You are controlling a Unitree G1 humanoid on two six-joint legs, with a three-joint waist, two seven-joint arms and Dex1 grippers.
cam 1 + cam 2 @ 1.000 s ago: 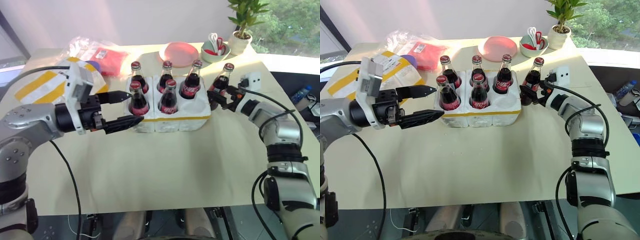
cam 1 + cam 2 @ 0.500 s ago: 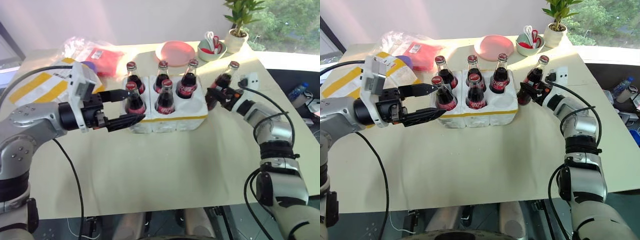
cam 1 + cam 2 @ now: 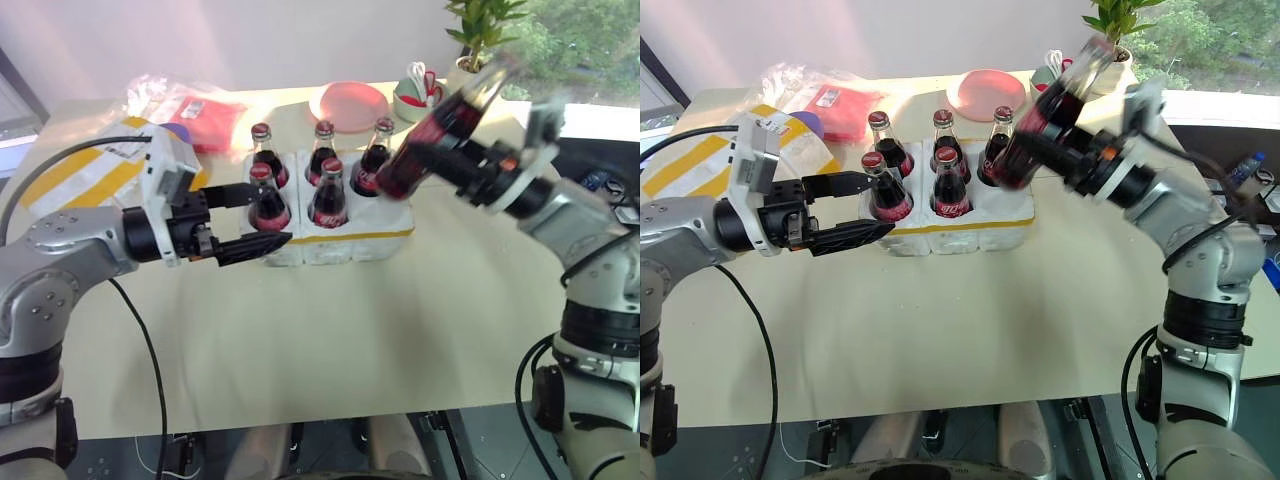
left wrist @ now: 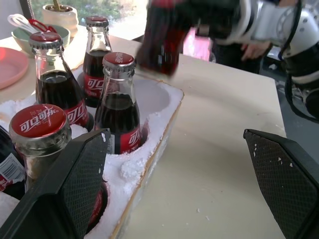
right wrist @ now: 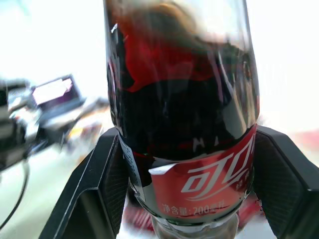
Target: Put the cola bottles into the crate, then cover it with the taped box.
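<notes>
The white foam crate, banded with thin yellow tape, holds several cola bottles, among them the front left one and the front middle one. Its front right well is empty. My right gripper is shut on another cola bottle. That bottle hangs tilted in the air over the crate's right end. My left gripper stands open at the crate's left front corner, close to the front left bottle. The taped box, with wide yellow strips, lies at the far left behind my left arm.
A red plastic bag lies behind the taped box. A pink plate, a bowl of utensils and a potted plant stand along the table's far edge. Bare tabletop lies in front of the crate.
My right gripper has lifted the bottle off the table beside the crate's right end, carrying it up and left over the crate and tilting it. My left gripper has stayed put.
</notes>
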